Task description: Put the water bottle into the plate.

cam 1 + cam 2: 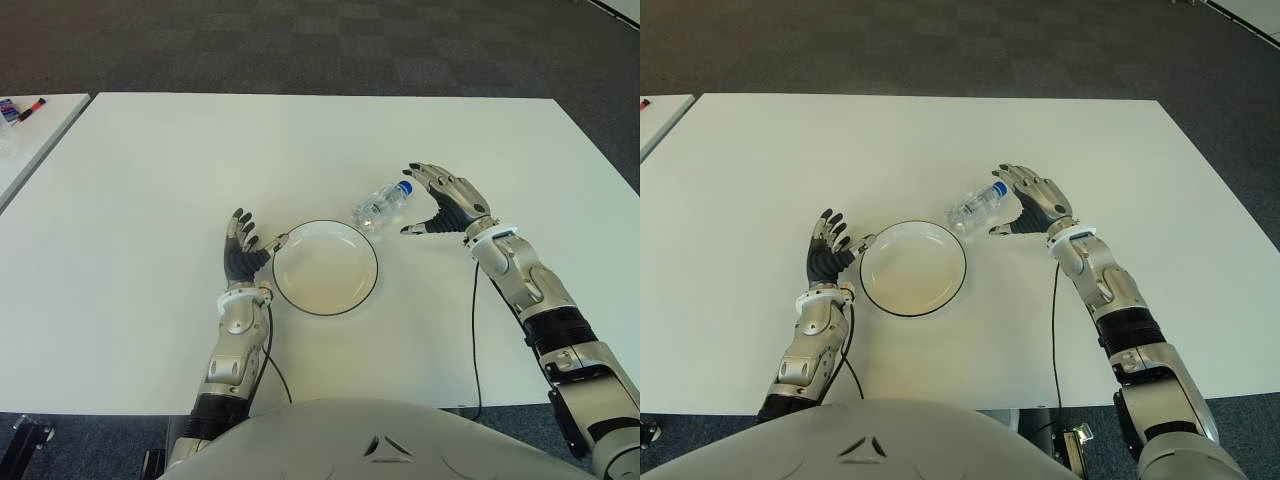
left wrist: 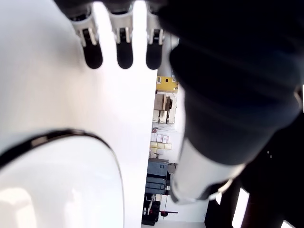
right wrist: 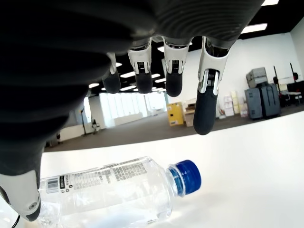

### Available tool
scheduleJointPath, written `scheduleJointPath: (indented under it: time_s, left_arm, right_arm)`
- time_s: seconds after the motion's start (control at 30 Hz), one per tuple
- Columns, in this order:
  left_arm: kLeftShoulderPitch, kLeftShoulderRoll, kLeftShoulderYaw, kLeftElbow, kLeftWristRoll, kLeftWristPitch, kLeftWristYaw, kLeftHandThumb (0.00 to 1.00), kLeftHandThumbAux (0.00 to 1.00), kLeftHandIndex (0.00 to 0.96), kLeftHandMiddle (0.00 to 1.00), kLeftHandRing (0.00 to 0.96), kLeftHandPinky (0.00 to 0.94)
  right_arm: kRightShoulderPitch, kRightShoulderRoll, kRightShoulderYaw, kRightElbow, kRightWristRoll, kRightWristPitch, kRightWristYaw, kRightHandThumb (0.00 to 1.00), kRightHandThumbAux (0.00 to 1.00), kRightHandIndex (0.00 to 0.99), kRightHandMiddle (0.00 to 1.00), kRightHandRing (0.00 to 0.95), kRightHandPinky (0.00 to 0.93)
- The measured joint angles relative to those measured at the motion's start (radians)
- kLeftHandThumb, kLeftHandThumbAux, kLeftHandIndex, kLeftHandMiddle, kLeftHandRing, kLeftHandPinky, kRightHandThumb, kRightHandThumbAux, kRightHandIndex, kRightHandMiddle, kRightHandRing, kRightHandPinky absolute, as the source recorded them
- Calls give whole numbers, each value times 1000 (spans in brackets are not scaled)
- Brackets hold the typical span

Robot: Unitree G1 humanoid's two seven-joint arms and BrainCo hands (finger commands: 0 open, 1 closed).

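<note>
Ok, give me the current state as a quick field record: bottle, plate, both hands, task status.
bottle: water bottle lying on its side on the white table, blue cap toward the right hand, just off the plate's far-right rim
plate: plate with dark rim, nothing in it
right hand: right hand open, fingers arched beside the bottle's cap end, not gripping
left hand: left hand open, at the plate's left rim
status: bottle not yet in plate
</note>
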Motion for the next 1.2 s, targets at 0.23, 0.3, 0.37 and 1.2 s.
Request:
scheduleJointPath:
  time_s: [0.23, 0.3, 0.37, 1.2]
  left_arm:
    - [0, 0, 0, 0, 1, 0, 1, 0, 961, 56, 121, 114, 147]
    - [0, 0, 0, 2, 3, -2, 1, 0, 958, 55, 121, 111, 146]
    - [-1, 0, -1, 3, 5, -2, 2, 0, 956, 54, 120, 110, 145]
    - [-6, 0, 2, 5, 8, -2, 8, 0, 959, 71, 140, 127, 158]
  right_arm:
    - [-12, 0, 4, 25, 3, -14, -2, 650, 579, 0, 0, 61, 467]
    - [-19, 0, 8, 34, 3, -18, -1, 664, 573, 0, 0, 64, 475]
    - [-32, 1, 14, 47, 2, -19, 1, 673, 569, 0, 0, 65, 476]
    - [-163, 8, 119, 143, -90, -36, -34, 712, 568, 0, 0, 63, 484]
